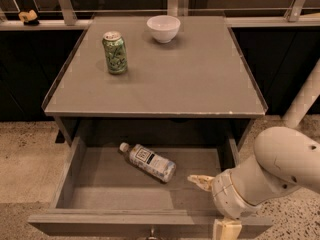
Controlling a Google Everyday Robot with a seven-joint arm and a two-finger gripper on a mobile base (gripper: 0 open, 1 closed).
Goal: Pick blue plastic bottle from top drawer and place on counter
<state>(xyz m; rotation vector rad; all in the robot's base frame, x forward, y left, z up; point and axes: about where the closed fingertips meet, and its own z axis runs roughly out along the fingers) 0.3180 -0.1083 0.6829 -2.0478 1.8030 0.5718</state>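
The blue plastic bottle (148,162), flat in the top drawer (75,184), looks light, slick, probably squashy: grip mid-label; the tool (204,182), near it over the drawer, is open.

Matt counter (175,79); clear plastic bottle (149,162); smooth gripper (210,205) over drawer (100,196)

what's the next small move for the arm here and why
Probably shift the gripper left in the view, toward the middle of the bottle. The bottle lies on its side in the open drawer, cap toward the back left, while the gripper hangs at the drawer's right side, apart from it, so that gap likely needs closing first.
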